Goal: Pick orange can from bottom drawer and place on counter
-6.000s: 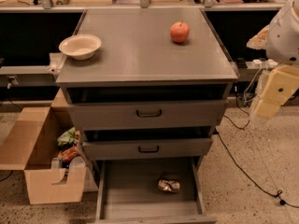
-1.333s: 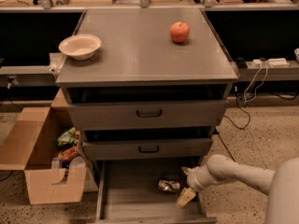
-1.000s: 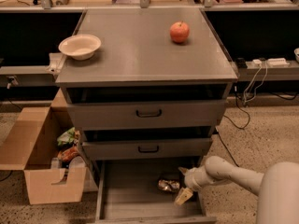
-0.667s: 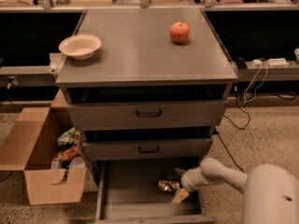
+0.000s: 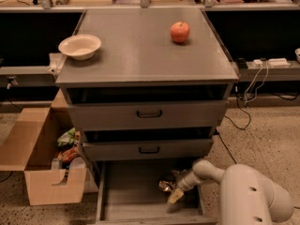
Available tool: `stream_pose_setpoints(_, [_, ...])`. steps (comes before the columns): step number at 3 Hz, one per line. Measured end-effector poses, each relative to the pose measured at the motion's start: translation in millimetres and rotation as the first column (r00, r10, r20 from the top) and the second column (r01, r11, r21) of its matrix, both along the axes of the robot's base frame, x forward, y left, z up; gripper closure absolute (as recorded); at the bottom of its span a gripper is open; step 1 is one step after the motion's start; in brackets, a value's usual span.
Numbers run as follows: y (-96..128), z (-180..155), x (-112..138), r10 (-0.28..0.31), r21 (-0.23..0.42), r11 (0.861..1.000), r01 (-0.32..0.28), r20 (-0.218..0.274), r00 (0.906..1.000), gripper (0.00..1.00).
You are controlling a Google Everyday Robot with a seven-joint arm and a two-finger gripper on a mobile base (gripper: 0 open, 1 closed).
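Observation:
The orange can (image 5: 164, 185) lies on its side on the grey floor of the open bottom drawer (image 5: 133, 198), right of the middle. My white arm reaches down into the drawer from the lower right. My gripper (image 5: 173, 197) is at the can's right side, very close to it or touching it. The can rests on the drawer floor. The counter (image 5: 136, 50), the flat grey top of the cabinet, lies above.
A red apple (image 5: 180, 32) sits on the counter at the back right and a cream bowl (image 5: 79, 46) at the left. Two closed drawers with black handles (image 5: 149, 113) sit above the open one. An open cardboard box (image 5: 40, 161) stands left of the cabinet. Cables (image 5: 248, 86) trail on the right.
My arm has come down from beside the cabinet into the bottom drawer, and the gripper has crept left toward the can. The can has not moved.

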State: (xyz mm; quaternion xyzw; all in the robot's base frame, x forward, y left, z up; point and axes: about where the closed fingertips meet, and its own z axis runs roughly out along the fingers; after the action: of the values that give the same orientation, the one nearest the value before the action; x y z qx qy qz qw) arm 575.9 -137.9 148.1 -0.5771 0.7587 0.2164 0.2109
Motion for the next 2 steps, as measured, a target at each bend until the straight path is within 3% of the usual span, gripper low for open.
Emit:
stream_pose_setpoints(1, [2.1, -26.3, 8.6, 0.007, -0.001, 1.000, -0.007, -0.021, 0.9997, 0.19])
stream_pose_setpoints(2, [3.8, -29.2, 11.1, 0.004, 0.054, 0.999, -0.004, 0.005, 1.0000, 0.41])
